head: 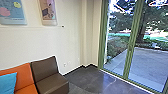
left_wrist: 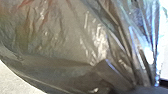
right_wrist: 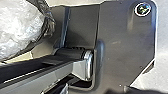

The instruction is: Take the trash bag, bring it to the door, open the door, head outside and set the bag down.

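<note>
Left hand point(left_wrist: 147, 89) looks clamped on the gathered neck of the trash bag point(left_wrist: 60, 47), judging by how tight the pleats bunch there; the right hand's empty tbh. The bag's hanging off that left hand, right by the robot's base. My read is this is the carry stage, so the trick is a firm grip on the neck, bag up off the floor point(head: 92, 80), and slow, smooth turns so it doesn't swing into the base or catch on the brown seat point(head: 47, 75). Square up to the green-framed glass door point(head: 130, 47) gently. Bag itself is thin, shiny, smoky grey-brown plastic, kinda see-through with reddish and greenish tints, bulging full and wrinkly. Probably floppy, and could tear if snagged.
</note>
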